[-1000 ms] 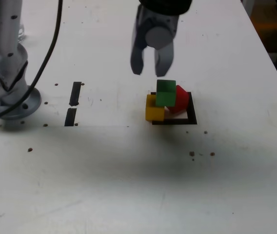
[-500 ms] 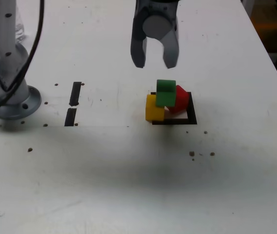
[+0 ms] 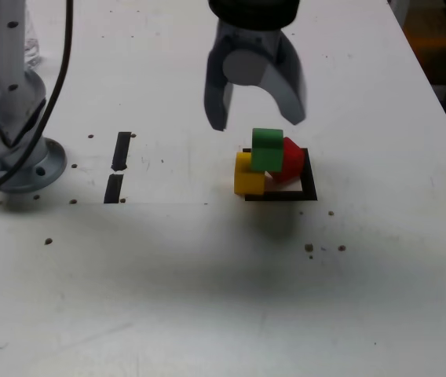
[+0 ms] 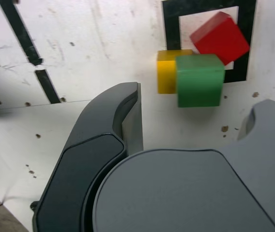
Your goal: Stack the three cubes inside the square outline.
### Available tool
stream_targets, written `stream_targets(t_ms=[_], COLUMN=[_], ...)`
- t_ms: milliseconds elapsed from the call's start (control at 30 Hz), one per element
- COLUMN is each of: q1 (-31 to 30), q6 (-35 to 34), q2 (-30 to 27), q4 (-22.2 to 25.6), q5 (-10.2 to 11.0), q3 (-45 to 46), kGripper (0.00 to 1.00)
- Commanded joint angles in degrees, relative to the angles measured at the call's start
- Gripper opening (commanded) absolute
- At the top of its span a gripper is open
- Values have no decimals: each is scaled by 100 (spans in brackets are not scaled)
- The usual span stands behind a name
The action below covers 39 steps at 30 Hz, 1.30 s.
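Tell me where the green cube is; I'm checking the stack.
In the exterior view the green cube rests on top of the yellow cube and red cube, at the square outline, below the open gripper.

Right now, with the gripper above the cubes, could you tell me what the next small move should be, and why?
Probably lower the open gripper over the green cube and lift it off. It sits perched across the yellow cube and the tilted red cube, no true stack, and the yellow cube straddles the edge of the square outline.
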Motion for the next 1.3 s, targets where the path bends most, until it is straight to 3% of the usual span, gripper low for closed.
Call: stream_targets(t_ms=[0, 1067, 1267], q1=[-8, 53, 86], q6=[44, 174, 179], q2=[87, 959, 1017], q4=[-109, -473, -500], q5=[-42, 5, -60], q3=[33, 124, 162], kGripper=[88, 88, 82])
